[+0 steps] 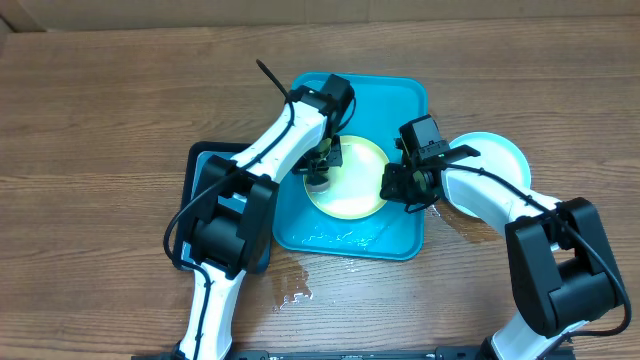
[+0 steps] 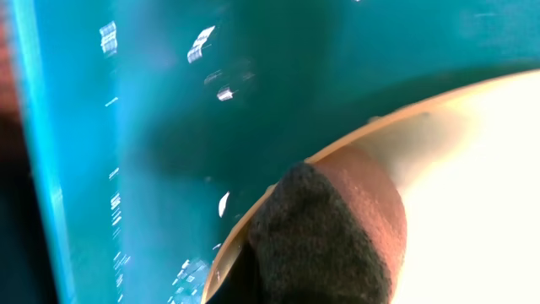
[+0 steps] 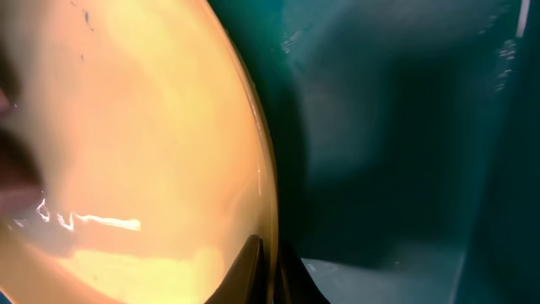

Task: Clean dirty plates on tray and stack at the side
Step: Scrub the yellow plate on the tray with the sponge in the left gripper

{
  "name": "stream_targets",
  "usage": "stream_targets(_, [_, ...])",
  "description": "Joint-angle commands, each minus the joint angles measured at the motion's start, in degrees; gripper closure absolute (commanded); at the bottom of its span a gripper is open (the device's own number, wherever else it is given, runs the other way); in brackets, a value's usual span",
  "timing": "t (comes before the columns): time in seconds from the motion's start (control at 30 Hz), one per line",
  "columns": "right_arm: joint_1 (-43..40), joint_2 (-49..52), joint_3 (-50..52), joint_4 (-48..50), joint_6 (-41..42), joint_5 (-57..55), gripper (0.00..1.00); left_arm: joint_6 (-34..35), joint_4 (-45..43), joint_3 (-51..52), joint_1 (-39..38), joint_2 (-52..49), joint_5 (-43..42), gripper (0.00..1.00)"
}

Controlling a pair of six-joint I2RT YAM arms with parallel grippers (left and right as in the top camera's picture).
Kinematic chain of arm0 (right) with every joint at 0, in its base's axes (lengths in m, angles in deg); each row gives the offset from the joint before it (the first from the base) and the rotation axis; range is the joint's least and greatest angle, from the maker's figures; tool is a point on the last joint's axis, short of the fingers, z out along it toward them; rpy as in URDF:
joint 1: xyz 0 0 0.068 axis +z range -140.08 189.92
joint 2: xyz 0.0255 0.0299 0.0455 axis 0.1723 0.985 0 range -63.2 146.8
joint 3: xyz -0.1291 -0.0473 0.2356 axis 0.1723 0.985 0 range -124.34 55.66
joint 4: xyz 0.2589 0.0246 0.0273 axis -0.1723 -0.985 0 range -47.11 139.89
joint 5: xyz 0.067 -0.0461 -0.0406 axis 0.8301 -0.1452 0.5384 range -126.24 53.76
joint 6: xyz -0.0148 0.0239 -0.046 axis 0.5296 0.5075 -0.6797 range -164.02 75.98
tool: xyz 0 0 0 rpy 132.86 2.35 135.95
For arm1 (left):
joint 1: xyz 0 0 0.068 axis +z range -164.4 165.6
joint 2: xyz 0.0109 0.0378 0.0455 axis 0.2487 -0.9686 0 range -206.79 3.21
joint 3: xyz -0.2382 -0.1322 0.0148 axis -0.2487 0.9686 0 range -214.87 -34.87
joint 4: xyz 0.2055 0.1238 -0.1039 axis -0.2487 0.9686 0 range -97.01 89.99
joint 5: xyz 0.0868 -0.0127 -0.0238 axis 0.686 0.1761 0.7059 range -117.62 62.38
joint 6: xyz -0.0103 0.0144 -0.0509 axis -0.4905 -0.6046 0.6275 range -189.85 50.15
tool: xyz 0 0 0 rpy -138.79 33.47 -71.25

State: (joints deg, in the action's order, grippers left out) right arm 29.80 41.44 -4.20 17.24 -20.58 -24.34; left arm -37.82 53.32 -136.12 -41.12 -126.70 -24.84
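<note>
Scrubbing, I reckon: left tool (image 1: 321,163) grips sponge (image 2: 325,241) at 9 o'clock on plate (image 1: 355,190), right tool (image 1: 402,186) pinches its 3 o'clock rim. Next needs firm swipes.

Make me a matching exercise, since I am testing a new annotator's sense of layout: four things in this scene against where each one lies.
Things:
1. yellow-green plate
2. light blue plate
3. dark tray
4. puddle

Places:
A. on the wood, right of the turquoise tray
B. on the wood, off the turquoise tray's edge nearest the robot bases
C. inside the turquoise tray
D. left of the turquoise tray

Pairs: 1-C, 2-A, 3-D, 4-B
</note>
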Motion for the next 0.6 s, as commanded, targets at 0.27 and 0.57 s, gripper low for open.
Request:
stream_targets(0.27, [-0.4,0.9,0.7,-1.2,-2.0,-2.9,0.96,-5.5,-17.7,1.7,-1.3,-3.8,-34.6,0.96])
stream_targets(0.57, [-0.4,0.9,0.7,-1.3,-2.0,-2.9,0.96,-2.8,-17.9,1.7,-5.4,-3.8,-32.0,0.96])
